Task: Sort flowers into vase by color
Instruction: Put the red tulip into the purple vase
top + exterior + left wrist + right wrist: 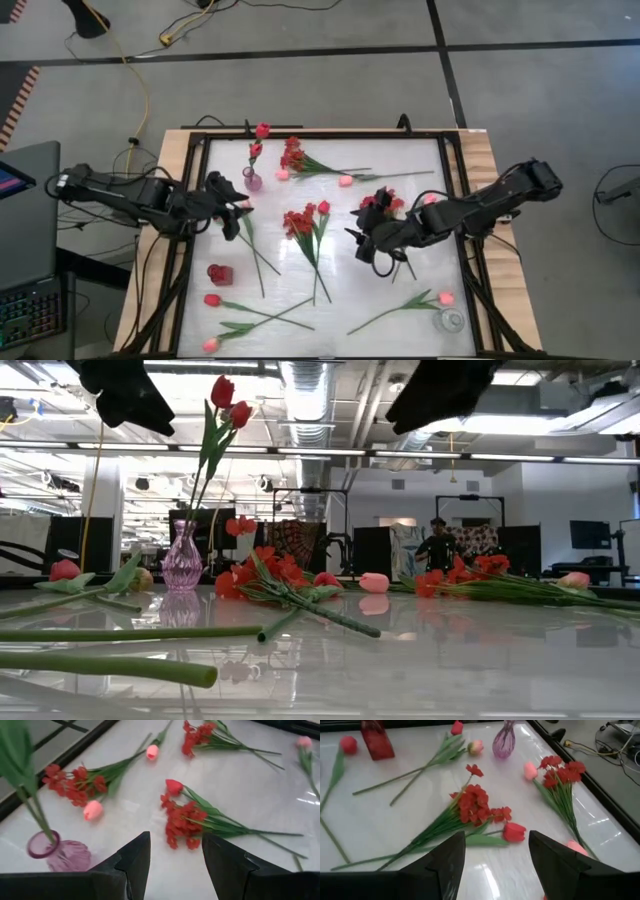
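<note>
A: High view, centre of frame: red bunch [303, 224] lies flat on the table [420, 290], between the two grippers. Left gripper [232, 212] sits left of centre, right gripper [366, 243] right of centre. Both have fingers apart, nothing held.

B: Which arm is nearer the bunch?

A: About even; I judge the right one slightly nearer the heads. In the right wrist view the bunch [475, 810] lies straight ahead of the open fingers, beyond the tips.

B: Long axis?

A: Heads toward the upper middle of the high frame, stems running down and slightly right to the lower centre. So a near-vertical line in that frame, crossing the right gripper's line of approach.

B: Where does it go?

A: Purple vase [252, 181], upper left of centre, just above the left gripper, already holding upright red tulips [261, 132]. Red vase [219, 273] sits lower left, clear vase [450, 321] lower right.

B: Other flowers?

A: Second red spray [293, 155] with pink tulips at upper centre, stems pointing right. Another red cluster [385, 203] lies close by the right gripper.
</note>
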